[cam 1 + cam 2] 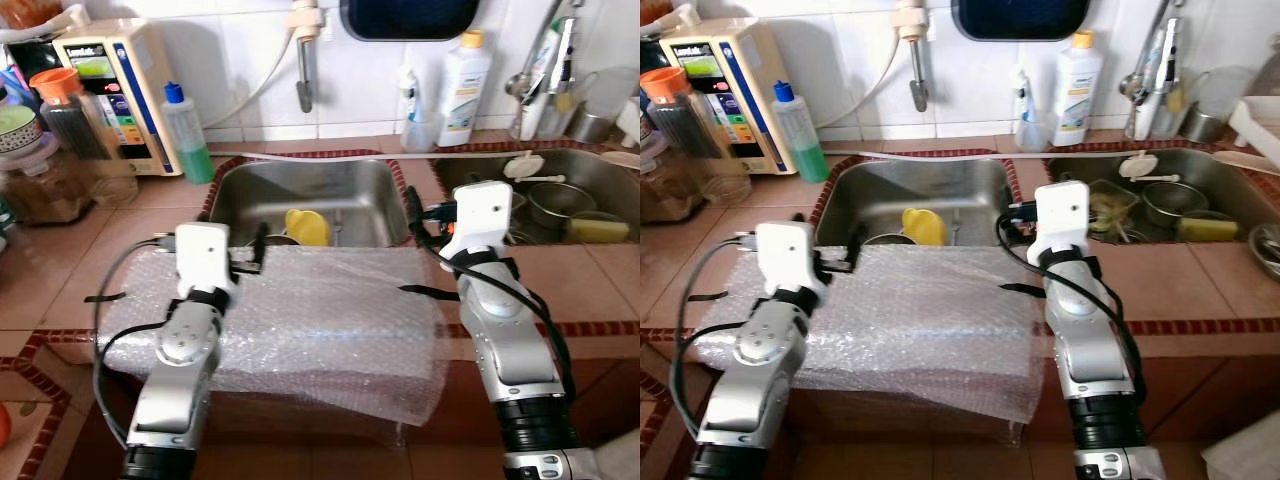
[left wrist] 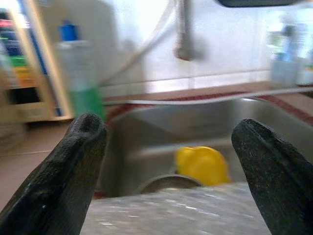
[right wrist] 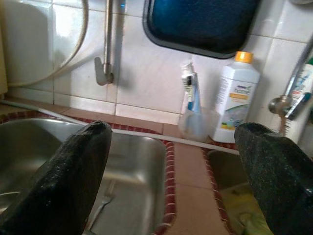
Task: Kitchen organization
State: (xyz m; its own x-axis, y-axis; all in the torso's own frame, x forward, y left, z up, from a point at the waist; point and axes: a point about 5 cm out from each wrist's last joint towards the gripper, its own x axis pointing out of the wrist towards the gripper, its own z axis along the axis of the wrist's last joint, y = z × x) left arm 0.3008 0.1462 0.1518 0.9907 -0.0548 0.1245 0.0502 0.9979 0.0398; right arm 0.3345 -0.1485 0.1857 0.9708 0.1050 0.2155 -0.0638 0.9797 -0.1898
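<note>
Home kitchen, lived-in. Double steel sink point(image 1: 300, 195) set in terracotta-tiled counter point(image 1: 560, 275) w/ dark red patterned edging. White wall tiles behind, tap point(image 1: 304, 60) w/ hose above left basin. Right basin point(image 1: 590, 170) full of washing-up: steel bowl point(image 1: 558, 203), strainer, sponge. Detergent bottle point(image 1: 463, 88) + green dish soap bottle point(image 1: 186, 132) along backsplash. Countertop water purifier point(image 1: 110, 90), prob. an ionizer, beside storage jars point(image 1: 70, 120) at left. Yellow cup point(image 1: 308, 227) lying in left basin.
</note>
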